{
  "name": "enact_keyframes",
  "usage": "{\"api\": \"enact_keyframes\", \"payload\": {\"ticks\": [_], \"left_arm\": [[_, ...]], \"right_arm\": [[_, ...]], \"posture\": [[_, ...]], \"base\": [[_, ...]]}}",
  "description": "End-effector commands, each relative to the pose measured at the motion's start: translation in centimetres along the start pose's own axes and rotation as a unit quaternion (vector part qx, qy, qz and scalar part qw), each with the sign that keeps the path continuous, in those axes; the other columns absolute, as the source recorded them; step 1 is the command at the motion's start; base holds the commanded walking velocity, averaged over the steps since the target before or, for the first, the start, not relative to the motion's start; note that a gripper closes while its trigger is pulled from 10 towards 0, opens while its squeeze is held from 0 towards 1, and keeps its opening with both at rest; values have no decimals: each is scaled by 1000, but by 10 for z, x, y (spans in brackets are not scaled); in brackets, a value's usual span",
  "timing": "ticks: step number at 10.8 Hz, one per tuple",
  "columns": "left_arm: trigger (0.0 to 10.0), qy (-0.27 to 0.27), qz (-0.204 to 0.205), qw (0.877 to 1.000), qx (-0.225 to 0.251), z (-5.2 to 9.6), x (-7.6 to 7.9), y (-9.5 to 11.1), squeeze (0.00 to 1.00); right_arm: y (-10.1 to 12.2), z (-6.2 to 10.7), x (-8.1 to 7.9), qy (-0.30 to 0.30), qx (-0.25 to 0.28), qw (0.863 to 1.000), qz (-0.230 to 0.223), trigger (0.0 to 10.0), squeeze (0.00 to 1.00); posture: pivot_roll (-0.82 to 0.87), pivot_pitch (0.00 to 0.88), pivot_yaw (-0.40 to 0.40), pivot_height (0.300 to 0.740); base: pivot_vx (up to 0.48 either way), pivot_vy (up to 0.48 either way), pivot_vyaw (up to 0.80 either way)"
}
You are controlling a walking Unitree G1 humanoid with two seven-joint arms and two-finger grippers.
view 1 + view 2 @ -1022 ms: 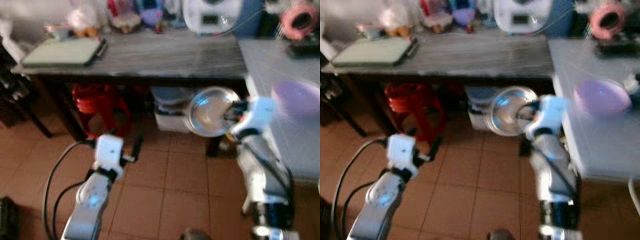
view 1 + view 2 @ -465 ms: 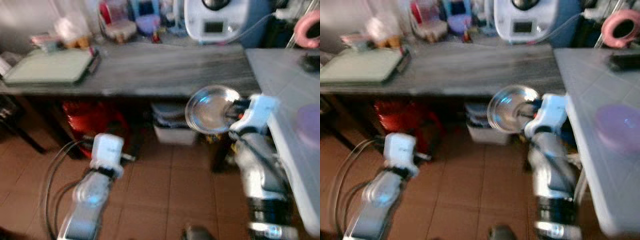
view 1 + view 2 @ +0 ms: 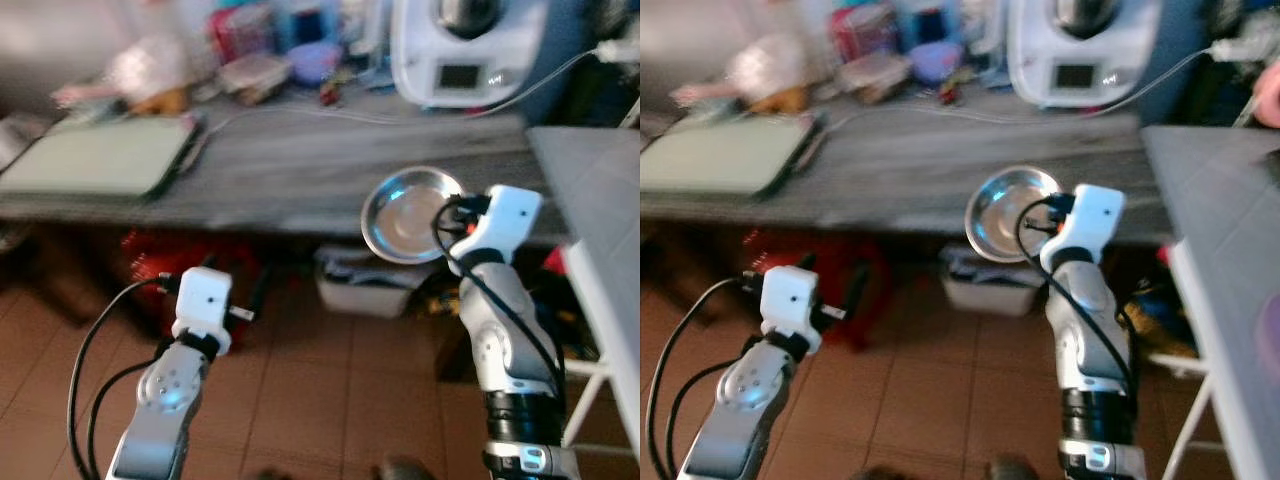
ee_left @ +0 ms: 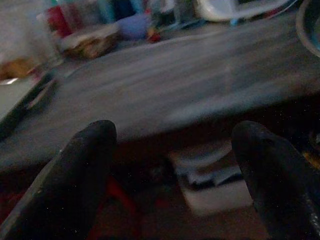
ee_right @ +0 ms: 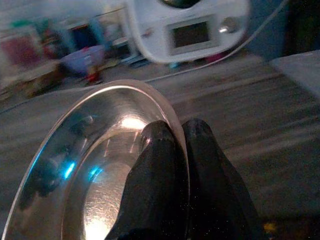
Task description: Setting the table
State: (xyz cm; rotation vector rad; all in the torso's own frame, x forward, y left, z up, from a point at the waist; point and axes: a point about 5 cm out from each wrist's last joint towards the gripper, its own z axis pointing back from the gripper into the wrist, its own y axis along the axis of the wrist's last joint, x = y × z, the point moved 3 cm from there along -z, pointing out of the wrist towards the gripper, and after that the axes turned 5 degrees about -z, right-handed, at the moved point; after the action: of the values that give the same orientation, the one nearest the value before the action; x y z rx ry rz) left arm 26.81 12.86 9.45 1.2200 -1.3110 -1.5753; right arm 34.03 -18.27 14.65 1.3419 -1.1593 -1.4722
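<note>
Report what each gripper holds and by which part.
The right gripper is pinching a steel bowl by its rim, one finger inside and one outside. The left gripper is open and holds nothing.

Bowl (image 3: 408,214): up before the long table's (image 3: 300,170) front edge.
Appliance (image 3: 468,50): on the table, behind the bowl.
Tray (image 3: 100,155): far left on it.

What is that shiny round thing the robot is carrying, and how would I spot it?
Find the long grey wooden table with the white appliance. At its front edge, the right gripper pinches the rim of a round silver metal bowl, tilted up, the one mirror-bright thing there.
</note>
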Motion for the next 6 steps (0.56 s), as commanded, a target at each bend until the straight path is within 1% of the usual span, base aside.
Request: {"api": "enact_keyframes", "payload": {"ticks": [1,4,5,6], "left_arm": [[10000,-4,-2,1000,4,-1,3,2,0],[10000,-2,-5,1000,7,-1,2,3,0],[10000,5,-5,1000,7,-1,1,3,0],[10000,7,-3,1000,10,-1,1,3,0]], "right_arm": [[3,-2,1,0,5,1000,-5,0,0],[0,-4,3,-10,-1,1000,-12,0,0],[-4,-8,5,-19,-8,1000,-19,0,0],[-10,-12,8,-34,-19,999,-37,0,0]], "posture": [[-56,0,72,740],[-55,0,72,740],[-53,0,72,740],[-48,0,73,740]], "base": [[465,0,0],[463,0,0],[420,0,0],[0,0,0]]}}
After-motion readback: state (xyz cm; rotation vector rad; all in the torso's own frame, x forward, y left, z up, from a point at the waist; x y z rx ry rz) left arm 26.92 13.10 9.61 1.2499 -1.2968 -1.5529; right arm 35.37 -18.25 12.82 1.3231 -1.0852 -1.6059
